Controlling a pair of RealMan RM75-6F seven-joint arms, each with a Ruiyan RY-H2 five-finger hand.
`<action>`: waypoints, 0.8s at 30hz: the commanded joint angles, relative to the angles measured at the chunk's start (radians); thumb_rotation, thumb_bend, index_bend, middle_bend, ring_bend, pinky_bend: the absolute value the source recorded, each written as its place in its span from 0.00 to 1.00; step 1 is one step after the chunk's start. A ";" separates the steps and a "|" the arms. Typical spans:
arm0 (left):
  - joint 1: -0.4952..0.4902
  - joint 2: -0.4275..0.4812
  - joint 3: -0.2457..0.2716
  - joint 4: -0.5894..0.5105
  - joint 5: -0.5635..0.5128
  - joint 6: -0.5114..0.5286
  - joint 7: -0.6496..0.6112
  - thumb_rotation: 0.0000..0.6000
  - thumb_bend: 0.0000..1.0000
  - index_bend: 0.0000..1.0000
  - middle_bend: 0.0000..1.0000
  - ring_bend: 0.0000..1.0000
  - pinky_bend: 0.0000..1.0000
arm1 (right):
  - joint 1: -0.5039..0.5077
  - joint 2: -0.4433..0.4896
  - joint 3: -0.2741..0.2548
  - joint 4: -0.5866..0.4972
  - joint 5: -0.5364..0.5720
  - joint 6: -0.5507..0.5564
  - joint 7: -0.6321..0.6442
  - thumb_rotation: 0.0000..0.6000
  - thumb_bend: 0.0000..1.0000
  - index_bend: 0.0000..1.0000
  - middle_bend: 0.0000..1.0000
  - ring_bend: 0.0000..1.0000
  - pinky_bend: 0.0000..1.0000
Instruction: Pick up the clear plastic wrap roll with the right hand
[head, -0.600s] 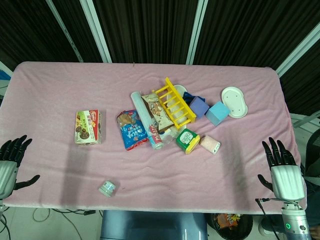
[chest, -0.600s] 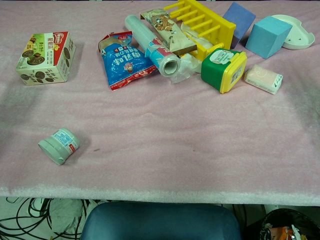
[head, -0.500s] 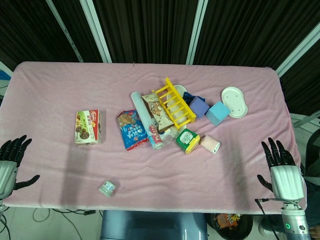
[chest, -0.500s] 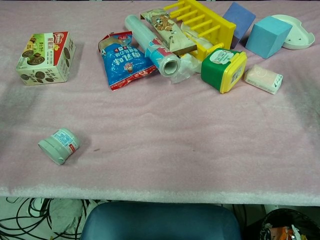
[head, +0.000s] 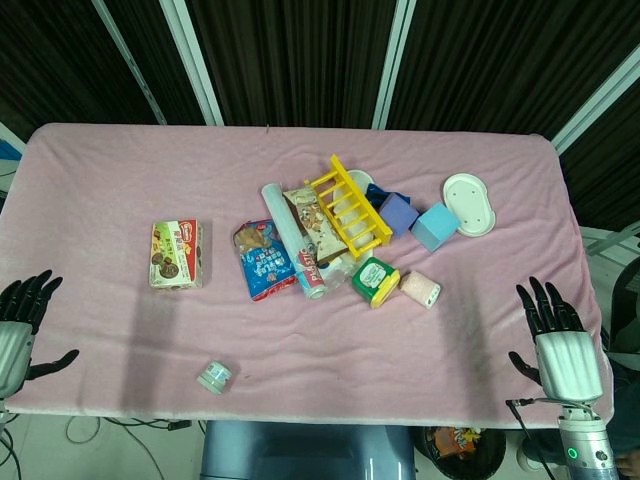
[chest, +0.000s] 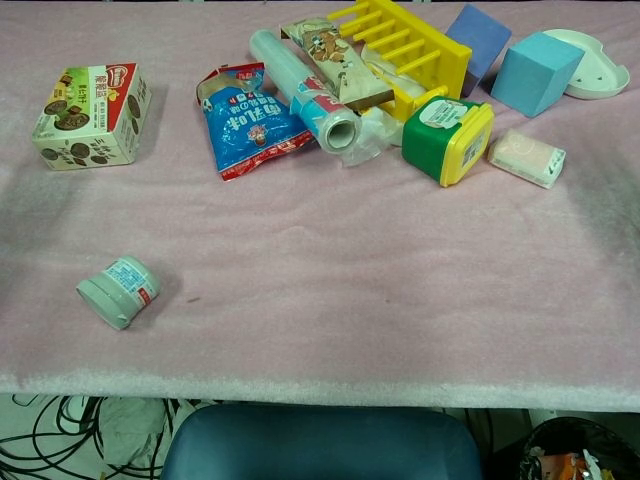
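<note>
While plastic wrap roll (head: 293, 240) lies untouched, right hand (head: 557, 339) hovers, fingers spread.

We see a robotics test bench, not a home: a pink cloth-covered table (head: 120, 180) stands before dark curtained panels (head: 290, 60) at 12 o'clock, loose cables (chest: 60, 440) trail at 7 o'clock, and assorted groceries (head: 265, 262) lie centrally.

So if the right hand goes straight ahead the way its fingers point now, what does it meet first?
Probably nothing: the right hand points up the table's right edge, over bare pink cloth. The white dish lies left of that line, though height is unclear.
</note>
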 joint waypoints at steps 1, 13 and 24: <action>0.000 0.000 -0.001 0.000 0.000 0.000 0.000 1.00 0.00 0.00 0.00 0.00 0.00 | 0.001 0.007 -0.003 -0.034 0.005 -0.014 0.013 1.00 0.17 0.00 0.00 0.00 0.23; -0.010 -0.006 -0.005 -0.001 -0.021 -0.026 0.003 1.00 0.00 0.00 0.00 0.00 0.00 | 0.096 0.001 0.050 -0.284 0.042 -0.149 -0.040 1.00 0.13 0.00 0.00 0.00 0.23; -0.016 0.002 -0.004 -0.004 -0.025 -0.041 -0.020 1.00 0.00 0.00 0.00 0.00 0.00 | 0.364 -0.269 0.234 -0.389 0.308 -0.383 -0.356 1.00 0.11 0.00 0.00 0.00 0.23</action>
